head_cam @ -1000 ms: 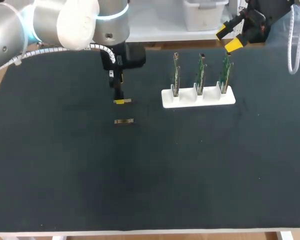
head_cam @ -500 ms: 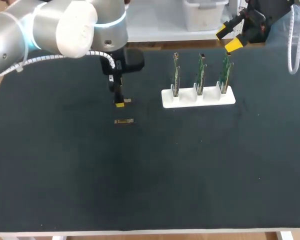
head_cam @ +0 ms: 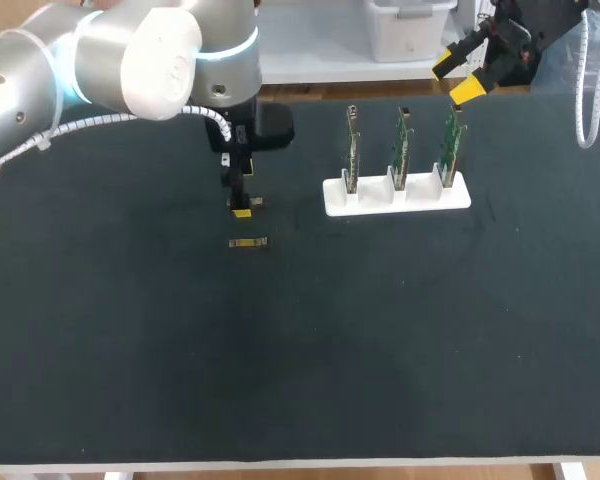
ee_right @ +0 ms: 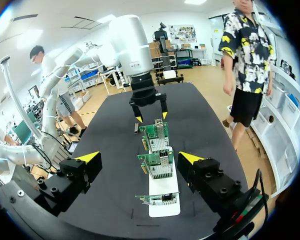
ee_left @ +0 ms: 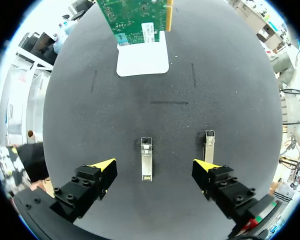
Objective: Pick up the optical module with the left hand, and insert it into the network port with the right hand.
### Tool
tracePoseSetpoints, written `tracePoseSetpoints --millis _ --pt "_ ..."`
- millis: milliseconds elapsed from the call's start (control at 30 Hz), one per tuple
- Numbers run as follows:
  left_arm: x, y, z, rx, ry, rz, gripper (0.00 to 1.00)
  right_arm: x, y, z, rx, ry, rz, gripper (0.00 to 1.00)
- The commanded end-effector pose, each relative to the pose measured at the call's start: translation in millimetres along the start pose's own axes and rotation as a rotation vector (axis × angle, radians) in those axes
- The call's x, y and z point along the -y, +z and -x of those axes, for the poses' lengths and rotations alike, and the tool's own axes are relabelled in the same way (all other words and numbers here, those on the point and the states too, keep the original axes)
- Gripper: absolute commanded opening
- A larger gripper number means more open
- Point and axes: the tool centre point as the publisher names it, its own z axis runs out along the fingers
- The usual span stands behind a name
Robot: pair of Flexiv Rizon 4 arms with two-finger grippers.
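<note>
Two small metal optical modules lie on the black table. One module (ee_left: 146, 159) lies between the fingers of my open left gripper (ee_left: 152, 172), not touched by either; in the head view this module (head_cam: 256, 201) shows just beside the left gripper (head_cam: 243, 203). The second module (ee_left: 209, 145) lies beside one fingertip, and in the head view it (head_cam: 248, 243) is a little nearer the front. Three green network cards (head_cam: 401, 148) stand upright in a white holder (head_cam: 397, 197). My right gripper (head_cam: 457, 76) hangs open and empty behind and above the cards, which lie ahead of it (ee_right: 140, 159).
The white holder (ee_right: 162, 204) with its cards (ee_right: 159, 162) stands right of the modules, about a hand's width from the left gripper (ee_right: 150, 117). The table's back edge runs just behind the holder, and a white cable (head_cam: 582, 90) hangs at the far right.
My left gripper has come down slightly over the module between its fingers, and the arm's wrist has turned a little. The right arm and both modules have not moved.
</note>
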Motion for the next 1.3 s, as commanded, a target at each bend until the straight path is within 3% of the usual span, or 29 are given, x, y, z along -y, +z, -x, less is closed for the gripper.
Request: tracePoseSetpoints --millis 33,600,900,1300 --pt "-11.0 4 0.2 -0.010 0.002 -0.021 1.00 7 -3 2 -0.002 0.000 0.479 1.00" --pt "-8.2 16 -4.0 -0.058 -0.010 -0.032 1.00 7 -3 2 -0.002 0.000 0.479 1.00" --pt "-9.8 17 -10.8 -0.084 -0.047 -0.003 1.00 7 -3 2 -0.002 0.000 0.479 1.00" --pt "-4.9 25 -14.8 -0.080 -0.095 -0.029 1.00 7 -3 2 -0.002 0.000 0.479 1.00"
